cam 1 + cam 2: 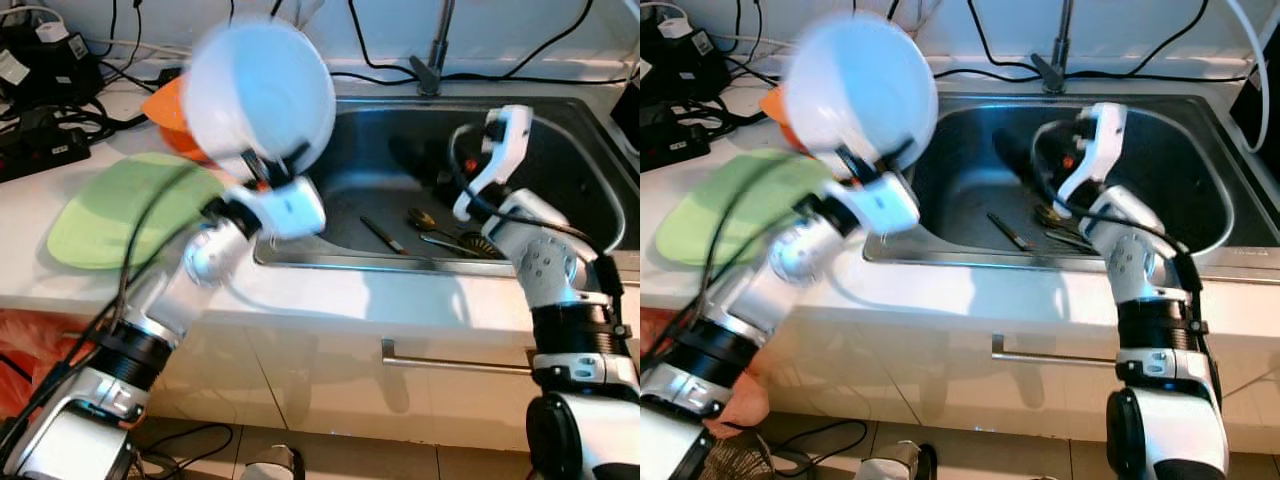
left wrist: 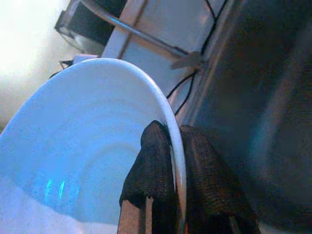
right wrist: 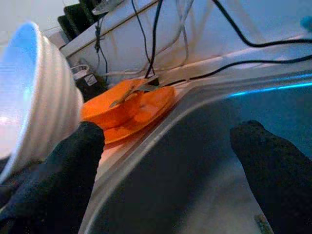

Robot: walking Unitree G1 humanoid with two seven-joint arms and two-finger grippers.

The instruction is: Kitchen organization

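Observation:
A white ribbed bowl (image 1: 260,90) hangs tilted in the air over the counter beside the sink's left edge. My left gripper (image 2: 170,134) is shut on its rim, one finger inside and one outside. Behind the bowl an orange plate (image 1: 165,110) lies on the counter, with a utensil on it in the right wrist view. A green plate (image 1: 120,210) lies flat to the left. My right gripper (image 3: 170,131) is open, its fingers (image 3: 73,156) spread wide, above the steel sink (image 1: 570,130).
A spoon (image 1: 420,217) and a dark thin utensil (image 1: 383,235) lie on the sink bottom near the drain. The faucet (image 1: 432,60) stands behind the sink. Power strips and cables (image 1: 40,130) crowd the back left counter. A drawer handle (image 1: 450,362) runs below the counter edge.

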